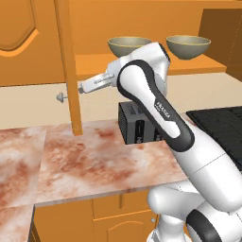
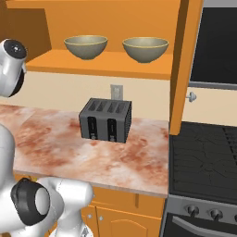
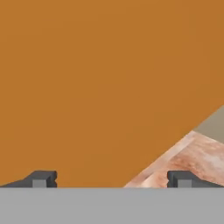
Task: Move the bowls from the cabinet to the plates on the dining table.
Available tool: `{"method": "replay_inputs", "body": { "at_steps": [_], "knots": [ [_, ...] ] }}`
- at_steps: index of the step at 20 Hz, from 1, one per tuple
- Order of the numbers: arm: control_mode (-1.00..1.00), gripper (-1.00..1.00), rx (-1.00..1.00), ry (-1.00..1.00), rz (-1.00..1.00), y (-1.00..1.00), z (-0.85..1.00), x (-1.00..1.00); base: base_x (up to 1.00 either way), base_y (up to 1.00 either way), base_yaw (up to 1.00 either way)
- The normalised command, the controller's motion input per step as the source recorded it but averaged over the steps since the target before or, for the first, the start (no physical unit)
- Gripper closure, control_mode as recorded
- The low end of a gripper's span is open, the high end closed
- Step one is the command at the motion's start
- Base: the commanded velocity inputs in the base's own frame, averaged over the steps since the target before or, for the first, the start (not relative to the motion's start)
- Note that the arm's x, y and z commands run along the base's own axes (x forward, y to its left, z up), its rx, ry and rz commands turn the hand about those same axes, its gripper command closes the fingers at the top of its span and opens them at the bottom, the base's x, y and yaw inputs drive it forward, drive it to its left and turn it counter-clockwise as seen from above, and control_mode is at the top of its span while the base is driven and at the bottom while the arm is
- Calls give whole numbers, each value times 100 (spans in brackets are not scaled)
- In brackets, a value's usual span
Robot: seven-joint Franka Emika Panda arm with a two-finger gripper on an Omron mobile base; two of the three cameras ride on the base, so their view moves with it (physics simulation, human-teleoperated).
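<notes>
- Hand view findings: the hand (image 3: 112,179) is spread wide and holds nothing; it faces a flat orange door panel (image 3: 96,87) at close range, with a corner of the marbled surface (image 3: 192,157) beyond it.
- Left base view: the arm reaches left toward the open cabinet door (image 1: 68,66). Both bowls (image 1: 128,46) (image 1: 188,46) rest upright on the cabinet shelf (image 1: 94,64), side by side, well apart from the hand.
- Risk: swinging toward the shelf may strike the door edge or its knob (image 1: 61,97).
- Risk: the toaster (image 2: 105,119) stands directly below the shelf; a low approach could clip it.
- Risk: a badly centred grasp on a rim could tip a bowl off the shelf.
</notes>
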Motion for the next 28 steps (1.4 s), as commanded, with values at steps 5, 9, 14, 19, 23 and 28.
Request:
{"method": "replay_inputs", "body": {
  "at_steps": [5,9,14,19,23,28],
  "knots": [
    [-100,-100,-4,0,4,70,-5,15,0,0,0],
    [-100,-100,-5,0,1,69,0,0,0,0,0],
    [-100,-100,-7,-1,0,52,0,0,0,0,0],
    [-100,-100,-6,-8,0,-7,0,-8,0,0,0],
    [-100,-100,-4,-8,0,-37,-2,0,0,0,0],
    [-100,-100,0,-9,-2,-36,-18,-14,0,0,0]
  ]
}}
